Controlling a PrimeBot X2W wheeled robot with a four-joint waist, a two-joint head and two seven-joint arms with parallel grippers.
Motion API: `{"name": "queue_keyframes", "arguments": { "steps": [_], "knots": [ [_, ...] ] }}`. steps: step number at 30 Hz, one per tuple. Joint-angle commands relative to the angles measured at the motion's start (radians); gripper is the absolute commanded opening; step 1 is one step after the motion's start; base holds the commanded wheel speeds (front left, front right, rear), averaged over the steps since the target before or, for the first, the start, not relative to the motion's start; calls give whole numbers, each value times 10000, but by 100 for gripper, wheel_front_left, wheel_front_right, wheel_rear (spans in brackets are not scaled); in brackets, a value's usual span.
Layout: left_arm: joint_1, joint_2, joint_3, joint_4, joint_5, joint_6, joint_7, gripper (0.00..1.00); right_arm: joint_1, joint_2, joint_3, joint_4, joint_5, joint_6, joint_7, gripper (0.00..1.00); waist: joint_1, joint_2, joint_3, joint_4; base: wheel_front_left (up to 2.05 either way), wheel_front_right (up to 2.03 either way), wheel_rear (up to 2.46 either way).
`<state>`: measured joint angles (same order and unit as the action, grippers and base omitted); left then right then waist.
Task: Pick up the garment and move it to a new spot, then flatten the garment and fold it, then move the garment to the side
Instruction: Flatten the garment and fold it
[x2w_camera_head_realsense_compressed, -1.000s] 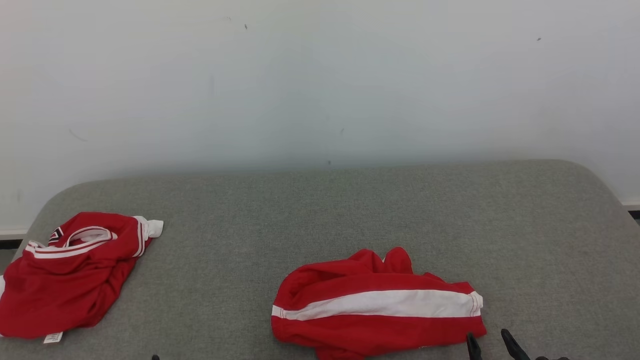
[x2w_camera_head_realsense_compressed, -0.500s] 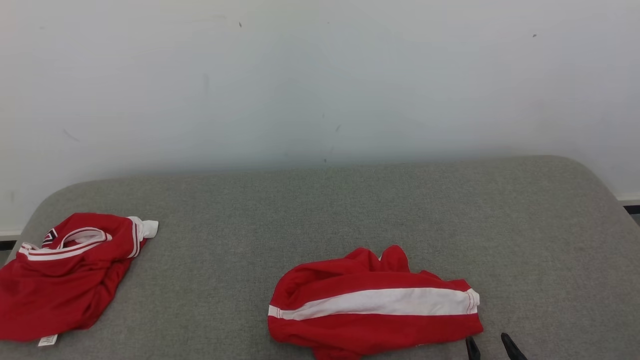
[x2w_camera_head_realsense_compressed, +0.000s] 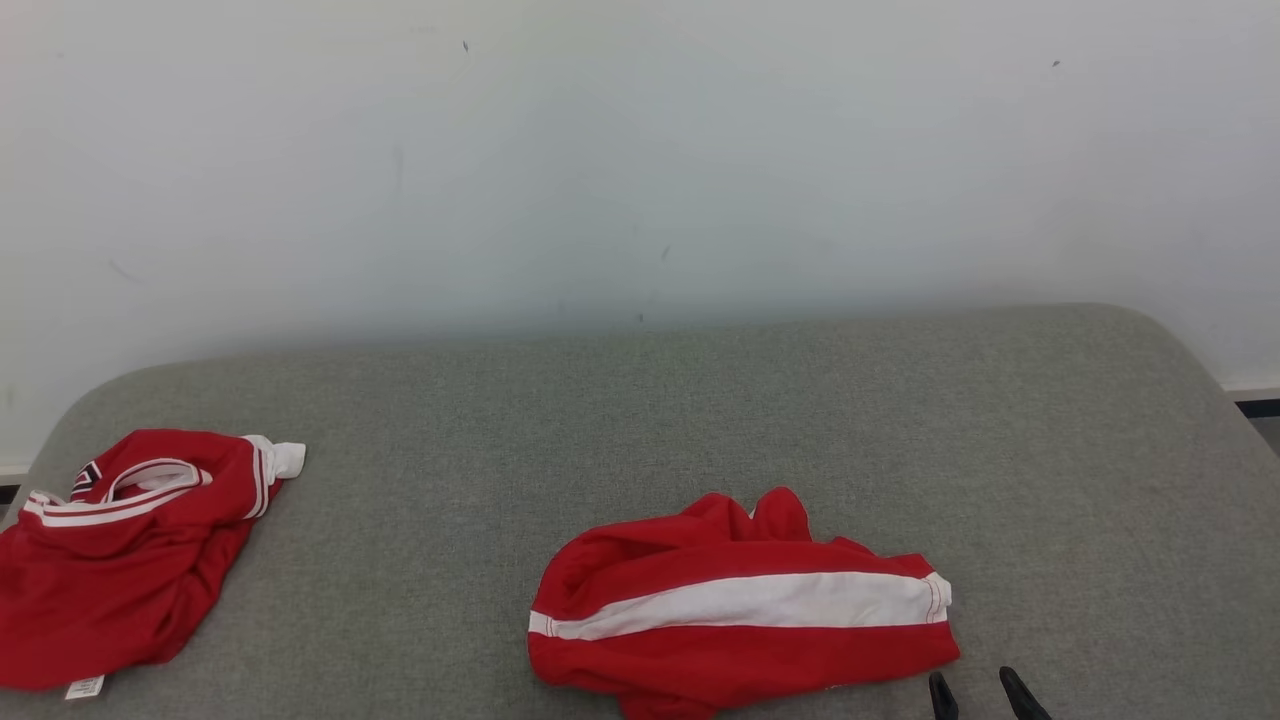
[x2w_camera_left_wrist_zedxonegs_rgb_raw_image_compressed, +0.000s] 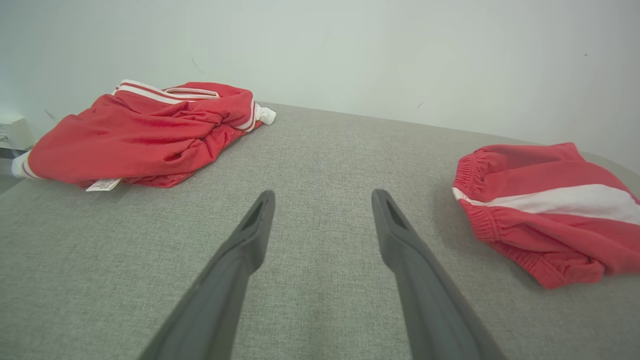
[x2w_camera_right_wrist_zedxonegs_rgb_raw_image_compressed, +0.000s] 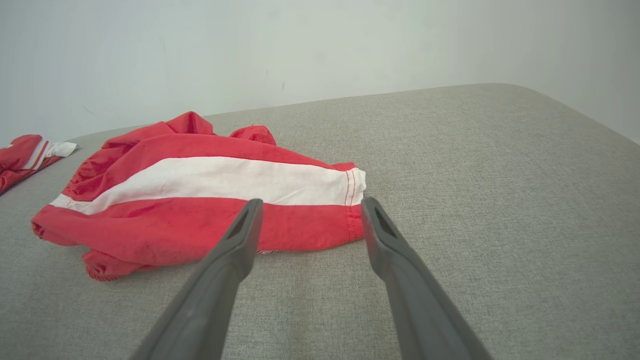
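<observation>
Red shorts (x2w_camera_head_realsense_compressed: 740, 610): light, limp, likely slippery. Pinch hem corner (x2w_camera_head_realsense_compressed: 938, 592) just beside right end effector (x2w_camera_head_realsense_compressed: 975, 683); it and left end effector (x2w_camera_left_wrist_zedxonegs_rgb_raw_image_compressed: 322, 199) both spread, empty.

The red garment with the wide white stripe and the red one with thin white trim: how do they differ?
The red garment with the wide white stripe lies near the middle, beside the right gripper; the red garment with thin white trim lies at the left edge. The striped one has a gathered waistband; the trimmed one shows a white label. Both are crumpled on the grey fabric surface.
</observation>
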<state>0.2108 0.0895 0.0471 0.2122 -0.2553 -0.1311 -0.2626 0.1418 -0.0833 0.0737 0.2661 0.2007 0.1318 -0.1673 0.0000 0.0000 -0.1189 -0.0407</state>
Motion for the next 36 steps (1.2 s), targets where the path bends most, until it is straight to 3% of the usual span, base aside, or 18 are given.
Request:
{"name": "queue_keyframes", "arguments": {
  "steps": [1,8,16,25,36],
  "knots": [
    [-21,42,-16,29,-82,8,-33,100,-63,6,10,2,55,-22,-24,100,0,0,8,-4,0,0,0],
    [-434,188,-679,266,-420,8,-35,100,-146,-35,16,-37,75,-22,-21,100,0,0,75,-1,0,0,0],
    [-1857,856,-2716,1484,-1717,8,174,100,-316,3,164,23,83,-22,-79,100,0,0,326,-169,0,0,0],
    [-3908,1239,-4072,2757,-3395,7,2039,100,-667,-41,427,135,143,-22,-93,100,0,0,778,-739,0,0,0],
    [-5065,1612,-4767,3337,-4621,7,3836,100,-779,-74,435,245,194,-22,-195,100,0,0,1096,-1117,0,0,0]
  ]
}}
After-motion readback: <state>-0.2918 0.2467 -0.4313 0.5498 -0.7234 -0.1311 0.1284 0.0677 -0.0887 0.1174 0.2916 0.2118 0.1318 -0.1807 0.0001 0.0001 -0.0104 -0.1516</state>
